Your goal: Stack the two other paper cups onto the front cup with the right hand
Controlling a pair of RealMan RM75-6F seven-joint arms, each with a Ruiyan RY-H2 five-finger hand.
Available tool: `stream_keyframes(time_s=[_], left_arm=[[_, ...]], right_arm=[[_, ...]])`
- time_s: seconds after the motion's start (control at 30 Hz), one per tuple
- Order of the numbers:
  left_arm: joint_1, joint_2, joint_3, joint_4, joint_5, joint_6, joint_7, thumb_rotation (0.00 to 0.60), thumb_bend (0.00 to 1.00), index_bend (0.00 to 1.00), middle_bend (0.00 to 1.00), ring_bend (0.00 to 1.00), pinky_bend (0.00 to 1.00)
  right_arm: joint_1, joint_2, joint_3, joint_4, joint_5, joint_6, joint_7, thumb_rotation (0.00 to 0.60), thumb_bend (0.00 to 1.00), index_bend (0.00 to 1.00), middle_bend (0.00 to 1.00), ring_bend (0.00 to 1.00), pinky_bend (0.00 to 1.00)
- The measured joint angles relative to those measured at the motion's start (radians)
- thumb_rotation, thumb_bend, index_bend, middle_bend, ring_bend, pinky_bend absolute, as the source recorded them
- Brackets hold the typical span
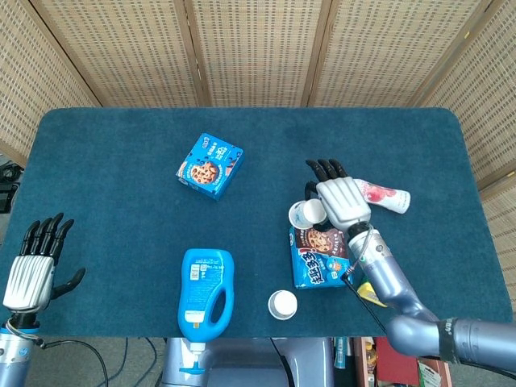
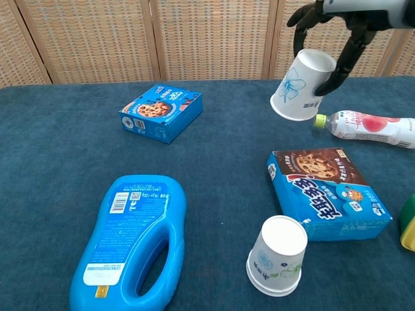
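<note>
My right hand (image 1: pixel 343 197) (image 2: pixel 337 29) grips a white paper cup with a blue flower print (image 2: pixel 301 85) (image 1: pixel 307 214) in the air above the table. The cup is tilted, its wide rim pointing down and to the left. The front cup (image 2: pixel 277 256) (image 1: pixel 282 305) stands upside down near the table's front edge, just left of the front corner of a blue cookie box (image 2: pixel 327 194) (image 1: pixel 318 256). The held cup hangs well behind and above it. My left hand (image 1: pixel 34 262) hovers at the front left corner, fingers spread and empty.
A blue detergent bottle (image 2: pixel 130 243) (image 1: pixel 205 294) lies flat at the front left. A smaller blue cookie box (image 2: pixel 161 111) (image 1: pixel 210 166) sits at the back, left of centre. A pink-labelled drink bottle (image 2: pixel 369 126) (image 1: pixel 385 196) lies right of the held cup. A yellow-green object (image 2: pixel 408 223) shows at the right edge.
</note>
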Motion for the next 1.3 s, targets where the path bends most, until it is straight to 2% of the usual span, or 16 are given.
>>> stream_keyframes(time_s=[0.13,0.23,0.53,0.77,1.3], left_arm=[[-0.003,-0.001,0.001,0.003,-0.004,-0.010,-0.001,0.600,0.27,0.00,0.00,0.00,0.00],[-0.004,-0.002,0.001,0.004,-0.005,-0.012,-0.001,0.600,0.27,0.00,0.00,0.00,0.00],[-0.005,-0.002,0.000,0.004,-0.008,-0.013,-0.002,0.600,0.27,0.00,0.00,0.00,0.00],[-0.004,-0.001,0.000,0.003,-0.009,-0.013,-0.004,0.600,0.27,0.00,0.00,0.00,0.00],[-0.003,0.004,0.000,0.001,-0.007,-0.010,-0.020,0.600,0.27,0.00,0.00,0.00,0.00]], right_arm=[[-0.066,0.054,-0.032,-0.125,-0.086,0.071,0.005,0.600,0.13,0.51,0.13,0.00,0.02],[-0.110,0.073,-0.063,-0.177,-0.154,0.109,0.009,0.600,0.13,0.51,0.13,0.00,0.02],[-0.231,0.083,-0.164,-0.254,-0.322,0.177,0.038,0.600,0.13,0.51,0.13,0.00,0.02],[-0.271,0.060,-0.202,-0.275,-0.383,0.182,0.035,0.600,0.13,0.52,0.13,0.00,0.02],[-0.323,-0.023,-0.262,-0.347,-0.439,0.174,-0.086,0.600,0.13,0.52,0.13,0.00,0.02]])
